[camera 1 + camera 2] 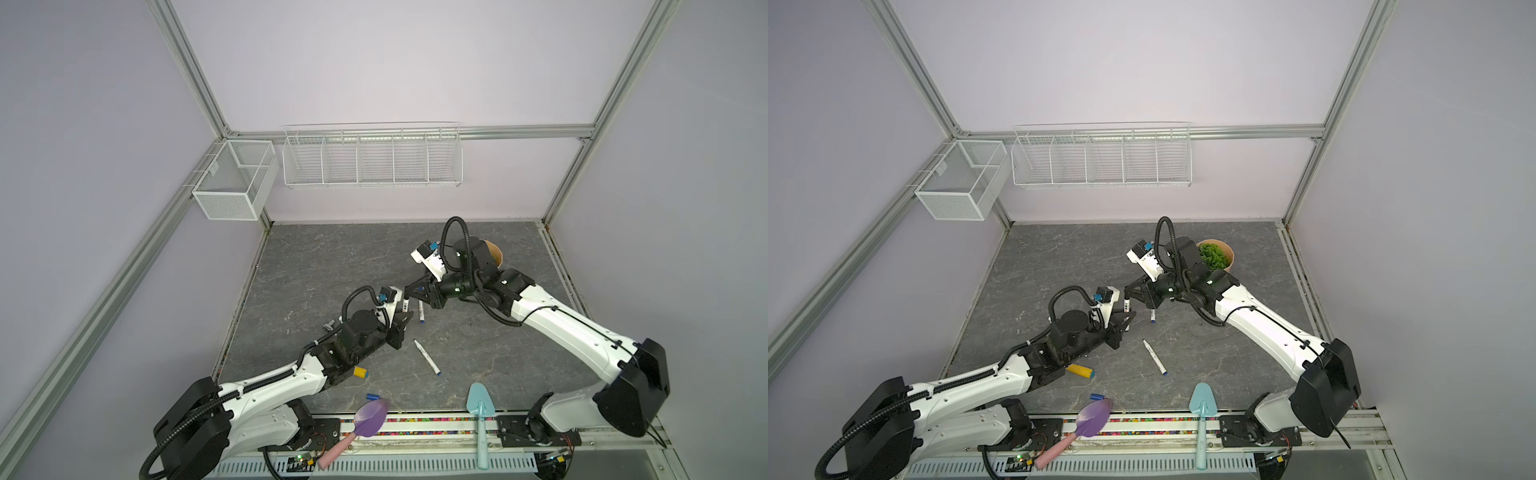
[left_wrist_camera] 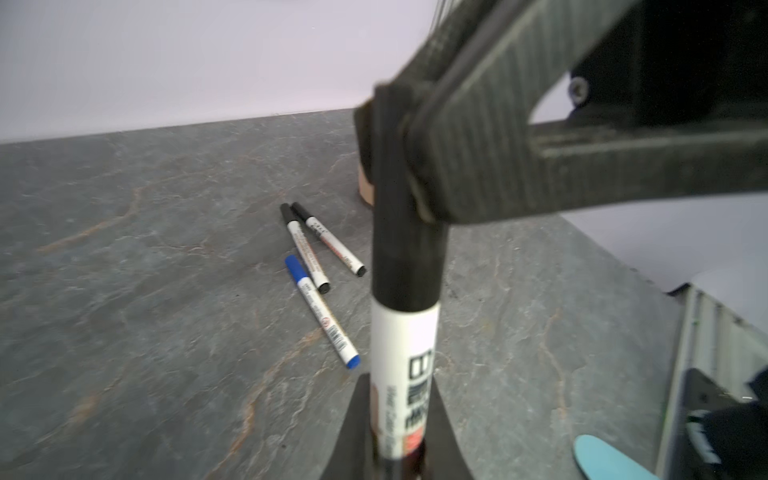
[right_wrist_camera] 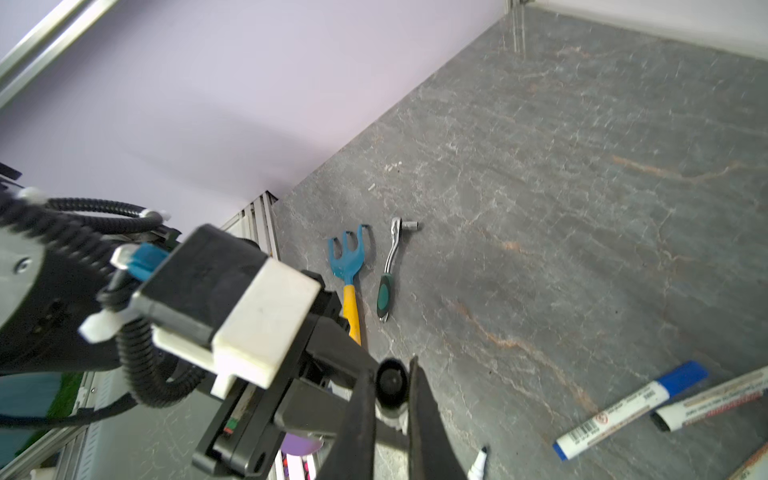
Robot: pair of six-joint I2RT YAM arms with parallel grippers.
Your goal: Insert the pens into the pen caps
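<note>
The left gripper (image 2: pixel 399 419) has its jaws clamped on the white barrel of a pen (image 2: pixel 405 345), held above the bench (image 2: pixel 124 249). The right gripper (image 3: pixel 390 374) has its jaws pinched tight on the black cap (image 2: pixel 405 257) sitting over that pen's tip. On the bench near that pen lie a blue-capped pen (image 2: pixel 322 311) and 2 black-capped pens (image 2: pixel 305 249). An uncapped pen (image 1: pixel 427 357) lies apart from them.

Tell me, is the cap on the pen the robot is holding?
On. The black cap covers the tip of the pen, meeting its white barrel.
</note>
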